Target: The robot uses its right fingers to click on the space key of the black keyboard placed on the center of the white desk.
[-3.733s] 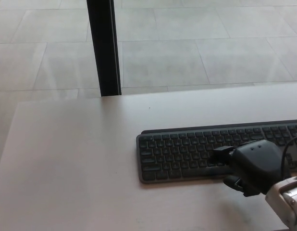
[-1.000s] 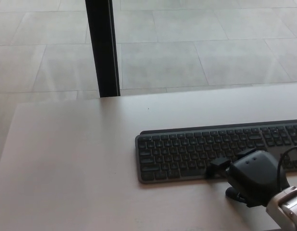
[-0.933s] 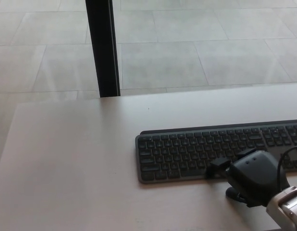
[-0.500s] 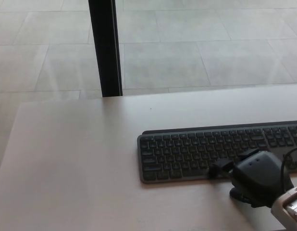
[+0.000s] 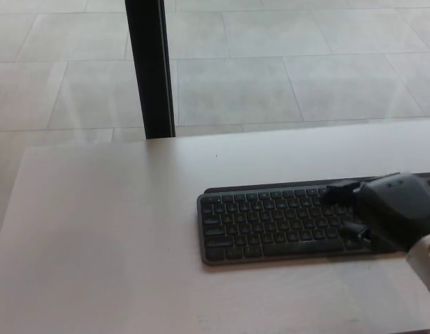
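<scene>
The black keyboard (image 5: 271, 223) lies flat on the white desk (image 5: 110, 229), right of centre, and its right end runs out of the picture. My right hand (image 5: 394, 211) hovers over the keyboard's right part and hides the keys there. It holds nothing; one finger (image 5: 340, 188) points left over the upper key rows and another (image 5: 355, 231) sits lower, apart from it. The space key (image 5: 298, 246) in the bottom row shows uncovered, to the left of the hand. My left hand does not show.
A black vertical post (image 5: 151, 69) stands behind the desk's far edge at upper left. Beyond it lies a pale tiled floor (image 5: 291, 76). The desk's left edge runs near the picture's left side.
My right hand has come off the keyboard's front edge near the space key and moved up and to the right, over the keyboard's right part. The keyboard stays put.
</scene>
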Available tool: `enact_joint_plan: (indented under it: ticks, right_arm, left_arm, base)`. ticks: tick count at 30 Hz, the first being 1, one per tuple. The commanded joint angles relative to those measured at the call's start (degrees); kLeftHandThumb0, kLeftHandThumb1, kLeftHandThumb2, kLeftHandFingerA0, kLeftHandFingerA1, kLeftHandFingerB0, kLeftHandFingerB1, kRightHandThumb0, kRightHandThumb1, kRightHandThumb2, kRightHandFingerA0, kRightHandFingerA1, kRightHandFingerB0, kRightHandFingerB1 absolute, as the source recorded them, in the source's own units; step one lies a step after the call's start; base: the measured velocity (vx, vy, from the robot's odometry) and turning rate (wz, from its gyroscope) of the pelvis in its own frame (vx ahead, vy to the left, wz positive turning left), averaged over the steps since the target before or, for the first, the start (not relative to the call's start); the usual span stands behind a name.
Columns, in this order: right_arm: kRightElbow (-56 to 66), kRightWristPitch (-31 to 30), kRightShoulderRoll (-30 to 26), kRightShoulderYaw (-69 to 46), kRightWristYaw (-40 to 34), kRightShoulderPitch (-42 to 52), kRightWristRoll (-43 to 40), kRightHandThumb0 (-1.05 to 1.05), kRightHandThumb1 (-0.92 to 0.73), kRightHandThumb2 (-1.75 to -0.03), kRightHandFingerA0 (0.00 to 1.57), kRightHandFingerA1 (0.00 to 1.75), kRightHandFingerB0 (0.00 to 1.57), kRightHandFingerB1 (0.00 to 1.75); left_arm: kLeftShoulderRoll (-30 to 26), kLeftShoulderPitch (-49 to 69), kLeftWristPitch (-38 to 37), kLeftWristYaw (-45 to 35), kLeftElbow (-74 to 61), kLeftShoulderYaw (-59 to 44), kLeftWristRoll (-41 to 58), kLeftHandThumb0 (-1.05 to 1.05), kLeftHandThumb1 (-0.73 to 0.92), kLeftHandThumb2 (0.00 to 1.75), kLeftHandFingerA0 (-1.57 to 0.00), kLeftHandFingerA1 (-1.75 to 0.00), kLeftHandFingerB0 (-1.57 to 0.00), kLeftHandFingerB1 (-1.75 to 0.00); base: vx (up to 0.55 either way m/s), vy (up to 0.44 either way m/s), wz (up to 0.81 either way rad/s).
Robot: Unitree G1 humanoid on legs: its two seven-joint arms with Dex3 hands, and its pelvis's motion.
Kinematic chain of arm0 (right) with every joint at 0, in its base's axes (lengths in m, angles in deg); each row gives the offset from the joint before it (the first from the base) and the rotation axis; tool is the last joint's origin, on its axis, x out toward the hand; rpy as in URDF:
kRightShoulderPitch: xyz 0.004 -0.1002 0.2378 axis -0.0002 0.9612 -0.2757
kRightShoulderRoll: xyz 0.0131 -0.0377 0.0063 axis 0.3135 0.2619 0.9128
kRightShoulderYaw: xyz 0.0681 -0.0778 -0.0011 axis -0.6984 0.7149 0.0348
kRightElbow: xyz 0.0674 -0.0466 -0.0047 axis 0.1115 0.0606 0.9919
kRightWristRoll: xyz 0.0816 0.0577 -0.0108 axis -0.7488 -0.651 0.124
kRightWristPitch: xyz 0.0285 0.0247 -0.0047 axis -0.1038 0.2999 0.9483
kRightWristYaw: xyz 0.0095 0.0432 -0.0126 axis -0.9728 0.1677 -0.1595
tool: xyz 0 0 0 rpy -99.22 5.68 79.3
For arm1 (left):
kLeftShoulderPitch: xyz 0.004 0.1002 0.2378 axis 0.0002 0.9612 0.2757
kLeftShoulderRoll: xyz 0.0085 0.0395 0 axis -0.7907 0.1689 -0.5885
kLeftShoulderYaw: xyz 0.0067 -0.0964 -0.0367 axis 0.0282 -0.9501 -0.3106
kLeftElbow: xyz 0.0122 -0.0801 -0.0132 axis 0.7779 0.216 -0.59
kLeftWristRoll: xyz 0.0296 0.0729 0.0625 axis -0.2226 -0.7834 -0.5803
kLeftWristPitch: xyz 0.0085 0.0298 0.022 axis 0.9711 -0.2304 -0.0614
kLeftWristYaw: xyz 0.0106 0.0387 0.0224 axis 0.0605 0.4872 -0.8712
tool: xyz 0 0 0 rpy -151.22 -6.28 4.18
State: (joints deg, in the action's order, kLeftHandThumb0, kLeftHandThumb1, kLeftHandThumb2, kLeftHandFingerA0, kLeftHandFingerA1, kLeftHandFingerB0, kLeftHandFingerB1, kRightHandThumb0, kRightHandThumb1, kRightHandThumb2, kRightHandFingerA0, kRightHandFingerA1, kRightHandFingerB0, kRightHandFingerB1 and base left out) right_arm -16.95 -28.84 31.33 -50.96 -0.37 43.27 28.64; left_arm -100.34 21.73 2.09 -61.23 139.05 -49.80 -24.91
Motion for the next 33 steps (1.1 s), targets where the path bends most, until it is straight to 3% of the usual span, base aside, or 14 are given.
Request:
enact_joint_plan:
  ticks: [1,2,3,4,7,8,9,10,11,15,23,28,30,33]
  right_arm:
    - [11.7,-8.9,-1.1,-19.3,15.6,-3.3,-25.2,-0.38,-0.46,-0.85,0.95,1.16,0.62,0.61]
    - [12.0,-9.1,-1.7,-20.7,15.5,-3.1,-25.3,-0.32,-0.56,-0.58,0.87,1.23,0.7,0.43]
    - [12.6,-10.1,-2.6,-23.6,15.0,-2.7,-26.1,-0.37,-0.45,-0.82,0.93,1.14,0.65,0.59]
    - [11.5,-10.0,-3.6,-26.7,14.7,-2.2,-27.8,-0.25,-0.58,-0.58,0.82,1.32,0.68,0.43]
    - [10.0,-10.3,-5.6,-31.8,14.7,-1.1,-29.2,-0.23,-0.57,-0.57,0.83,1.26,0.69,0.43]
    - [9.8,-10.3,-6.1,-34.5,15.1,-0.6,-31.1,-0.33,-0.44,-0.83,0.91,1.16,0.61,0.59]
    - [5.6,-7.5,-8.3,-38.9,13.2,0.3,-32.7,-0.29,-0.56,-0.59,0.83,1.41,0.72,0.45]
    - [4.6,-7.9,-8.7,-42.3,13.0,0.8,-34.7,-0.34,-0.42,-0.84,1.0,1.21,0.66,0.64]
    - [4.3,-8.5,-9.3,-44.7,13.4,1.3,-35.9,-0.34,-0.57,-0.62,0.85,1.42,0.72,0.49]
    - [3.3,-13.3,-10.0,-54.7,11.6,3.2,-37.8,-0.35,-0.55,-0.61,0.9,1.45,0.76,0.47]
    - [-11.3,-9.7,-12.1,-72.3,8.4,10.3,-45.6,-0.64,-0.35,-0.93,1.24,1.37,0.73,0.77]
    - [-21.6,-6.0,-10.4,-78.6,1.4,14.6,-47.7,-0.6,-0.38,-0.88,1.0,1.51,0.75,0.85]
    - [-23.9,-6.8,-10.1,-79.3,0.1,15.3,-47.4,-0.61,-0.33,-1.03,1.0,1.22,0.77,0.89]
    - [-23.4,-8.0,-7.1,-81.1,-0.3,16.7,-48.1,-0.53,-0.41,-0.88,0.84,1.31,0.66,0.87]
  left_arm:
    - [-0.7,1.1,-0.7,-0.8,0.1,-1.0,1.7,-0.62,0.84,0.65,-0.73,-0.68,-0.63,-0.54]
    - [-0.7,1.1,-0.7,-0.7,0.1,-1.2,1.9,-0.62,0.83,0.64,-0.74,-0.68,-0.63,-0.54]
    - [-0.7,1.2,-0.7,-0.6,0.1,-1.3,2.0,-0.62,0.84,0.65,-0.74,-0.68,-0.63,-0.55]
    - [-0.7,1.3,-0.8,-0.7,0.2,-1.2,1.8,-0.63,0.85,0.65,-0.74,-0.69,-0.61,-0.54]
    - [-0.8,1.6,-1.1,-0.6,0.1,-0.6,1.0,-0.63,0.85,0.65,-0.76,-0.69,-0.62,-0.54]
    - [-0.9,1.7,-1.2,-0.3,0.2,-0.3,0.7,-0.63,0.85,0.65,-0.78,-0.69,-0.63,-0.54]
    - [-0.8,1.9,-1.4,-0.5,0.2,-0.5,0.9,-0.61,0.85,0.65,-0.76,-0.69,-0.62,-0.55]
    - [-0.8,1.9,-1.4,-0.5,0.1,-0.5,0.9,-0.61,0.85,0.65,-0.76,-0.68,-0.61,-0.55]
    - [-0.8,1.9,-1.3,-0.6,-0.1,-0.5,1.0,-0.62,0.86,0.65,-0.76,-0.7,-0.61,-0.55]
    - [-1.0,1.8,-1.1,-0.3,-0.1,-0.7,1.1,-0.62,0.85,0.65,-0.77,-0.69,-0.62,-0.55]
    - [-0.9,1.8,-1.2,-0.4,-0.1,-0.6,1.0,-0.62,0.85,0.65,-0.77,-0.69,-0.61,-0.56]
    - [-0.7,1.9,-1.1,-0.5,0.0,-0.8,1.2,-0.62,0.85,0.65,-0.77,-0.72,-0.64,-0.56]
    - [-0.7,2.0,-1.2,-0.8,0.3,-0.9,1.2,-0.62,0.85,0.65,-0.76,-0.71,-0.64,-0.56]
    - [-0.4,2.2,-1.0,-0.3,0.0,-0.8,1.2,-0.62,0.85,0.65,-0.77,-0.7,-0.63,-0.56]
  base:
    - [0.0,0.0,0.0]
    - [0.0,0.0,0.0]
    - [0.0,0.0,0.0]
    - [0.0,0.0,0.0]
    - [0.0,0.0,0.0]
    - [0.0,0.0,0.0]
    - [0.0,0.0,0.0]
    - [0.0,0.0,0.0]
    - [0.0,0.0,0.0]
    - [0.0,0.0,0.0]
    - [0.0,0.0,0.0]
    - [0.0,0.0,0.0]
    - [0.0,0.0,0.0]
    - [0.0,0.0,0.0]
